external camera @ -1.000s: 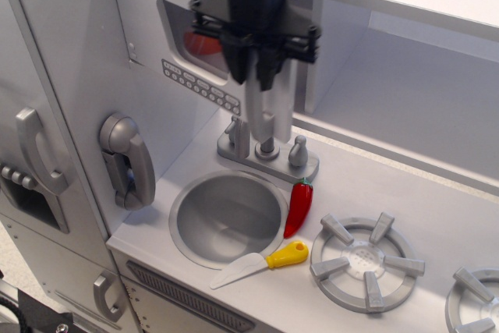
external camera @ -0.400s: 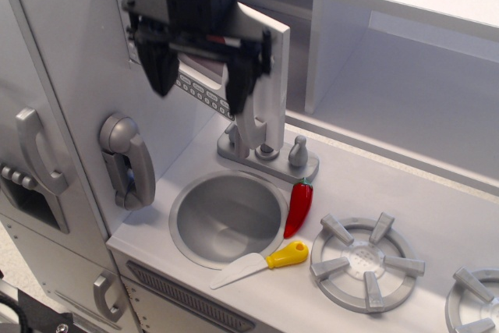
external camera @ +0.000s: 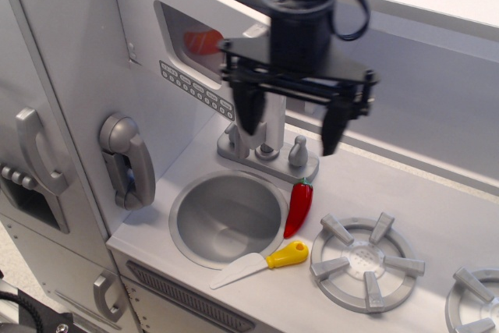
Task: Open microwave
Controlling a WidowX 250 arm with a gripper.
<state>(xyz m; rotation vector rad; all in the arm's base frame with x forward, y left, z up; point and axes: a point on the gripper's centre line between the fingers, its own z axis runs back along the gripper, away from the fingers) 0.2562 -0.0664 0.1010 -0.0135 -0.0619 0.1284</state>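
The microwave [external camera: 148, 68] is a grey-white box at the upper left. Its door has a dark rounded window [external camera: 191, 37] with something red behind it, and a row of small buttons [external camera: 199, 87]. The long silver handle [external camera: 275, 118] runs down the door's right edge, which stands a little out from the box. My gripper [external camera: 290, 129] hangs in front of that edge, open and empty. Its left finger [external camera: 249, 111] is in front of the handle and its right finger [external camera: 334, 126] is well to the right. Neither finger touches the handle.
Below the gripper are a faucet [external camera: 267, 154], a round sink [external camera: 228, 217], a red chili [external camera: 299, 207] and a yellow-handled knife [external camera: 265, 263]. A burner [external camera: 366, 261] lies to the right. A grey wall phone [external camera: 129, 161] and a windowless door's curved handle [external camera: 35, 154] are on the left.
My gripper was shut around the handle, then let go and opened wide. It swung left, then back right past the door's edge. The door's right edge has come out slightly.
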